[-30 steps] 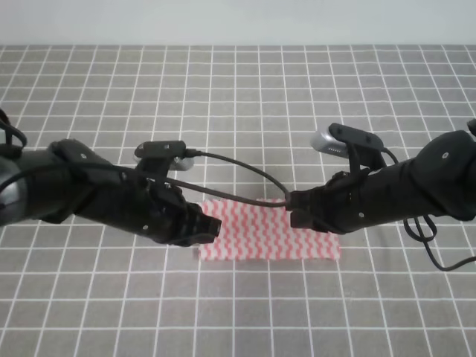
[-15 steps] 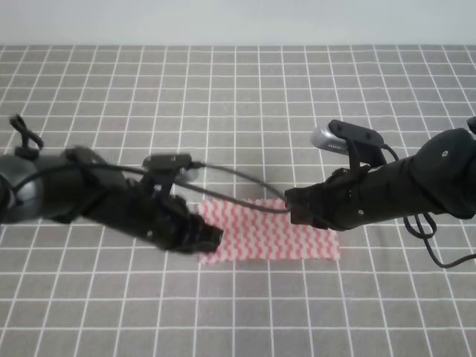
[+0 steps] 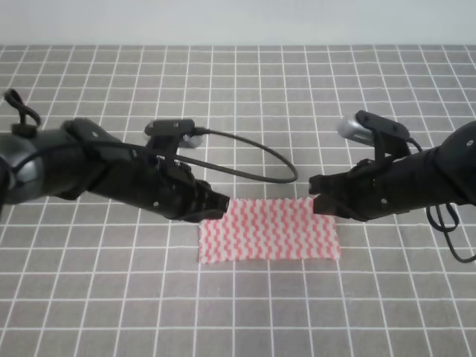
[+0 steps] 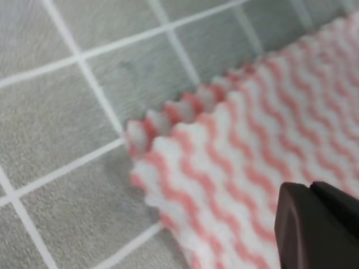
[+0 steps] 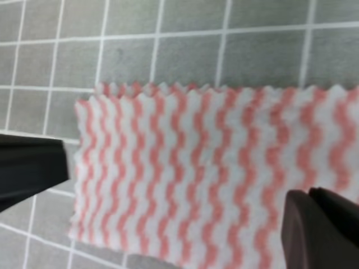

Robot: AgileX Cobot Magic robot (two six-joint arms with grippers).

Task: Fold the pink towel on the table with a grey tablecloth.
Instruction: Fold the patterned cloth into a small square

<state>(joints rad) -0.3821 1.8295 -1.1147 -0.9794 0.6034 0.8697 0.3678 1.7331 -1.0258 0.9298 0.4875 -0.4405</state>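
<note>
The pink towel lies flat on the grey gridded tablecloth as a wide rectangle. The left wrist view shows two layers at its corner. My left gripper hovers at the towel's far left corner, apart from the cloth. Its fingertips show pressed together and hold nothing. My right gripper hovers at the towel's far right corner. Its fingertips also show together and empty over the towel.
Black cables loop from the left arm across the cloth behind the towel. The left arm's tip shows as a dark shape in the right wrist view. Bare gridded cloth lies around the towel on all sides.
Both grippers have moved to the towel's far corners. The towel has stayed flat in its place.
</note>
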